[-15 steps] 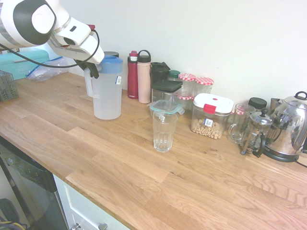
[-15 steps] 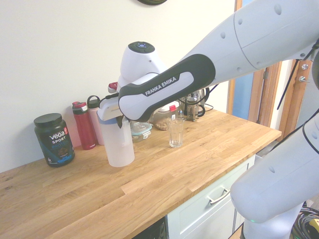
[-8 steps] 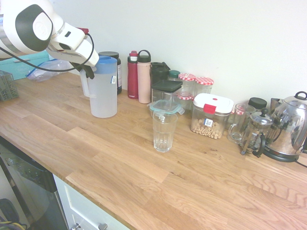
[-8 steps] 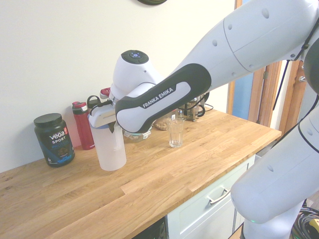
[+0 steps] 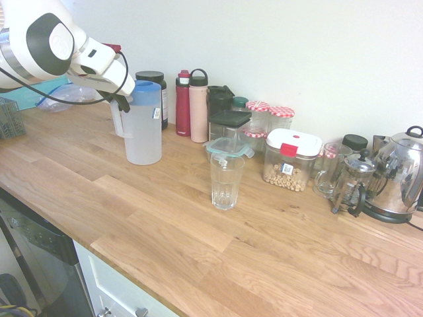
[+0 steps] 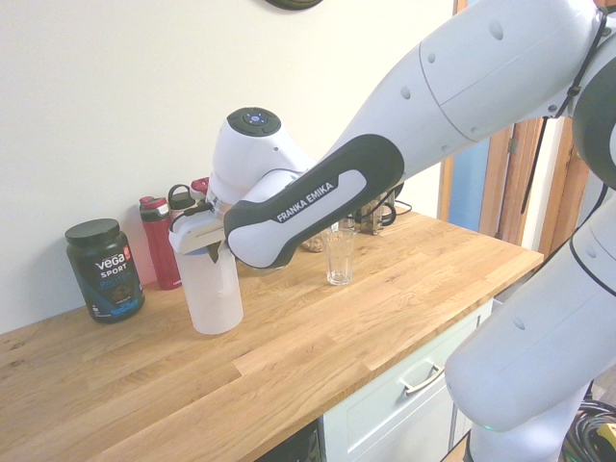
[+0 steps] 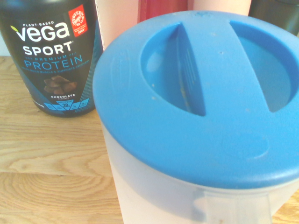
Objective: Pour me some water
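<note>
The water is inside a tall frosted-white jug (image 5: 143, 132) with a blue lid (image 7: 201, 88); the liquid itself does not show through the wall. The jug stays upright at the left of the wooden counter (image 5: 165, 218), its base at or just above the wood. My gripper (image 5: 119, 102) is shut on the jug's side handle, near the top, and also shows in the second exterior view (image 6: 212, 252). A clear ribbed glass (image 5: 226, 181) stands alone to the jug's right, about a jug's width away.
A black protein tub (image 6: 104, 269) stands just behind the jug. Red and pink bottles (image 5: 190, 105), jars, a container of nuts (image 5: 289, 160), a French press and a steel kettle (image 5: 400, 175) line the wall. A dish rack (image 5: 9, 117) sits far left.
My gripper has carried the upright jug away from the glass, towards the protein tub and the counter's far left end. The glass has not moved.
</note>
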Controlling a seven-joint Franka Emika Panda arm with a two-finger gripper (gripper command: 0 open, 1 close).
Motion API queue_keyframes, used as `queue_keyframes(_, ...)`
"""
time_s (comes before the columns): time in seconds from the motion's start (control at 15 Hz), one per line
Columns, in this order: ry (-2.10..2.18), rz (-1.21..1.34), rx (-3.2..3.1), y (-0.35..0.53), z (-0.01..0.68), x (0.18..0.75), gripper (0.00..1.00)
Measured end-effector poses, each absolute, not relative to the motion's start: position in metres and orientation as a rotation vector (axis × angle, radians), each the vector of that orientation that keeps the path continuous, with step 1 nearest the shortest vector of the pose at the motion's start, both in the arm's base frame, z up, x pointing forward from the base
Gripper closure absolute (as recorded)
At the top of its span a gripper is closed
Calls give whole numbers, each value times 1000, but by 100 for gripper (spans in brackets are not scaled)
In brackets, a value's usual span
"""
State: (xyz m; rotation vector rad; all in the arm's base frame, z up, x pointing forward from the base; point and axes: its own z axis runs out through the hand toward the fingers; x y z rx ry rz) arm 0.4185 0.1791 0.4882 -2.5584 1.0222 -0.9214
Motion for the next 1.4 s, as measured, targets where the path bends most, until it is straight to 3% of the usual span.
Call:
queue_keyframes(0.87, 1022, -924, -2572, 177, 486, 401, 0)
queue_keyframes(1.13, 1039, -831, -2624, 162, 498, 384, 0)
queue_keyframes(1.4, 1016, -558, -2764, 147, 519, 367, 0)
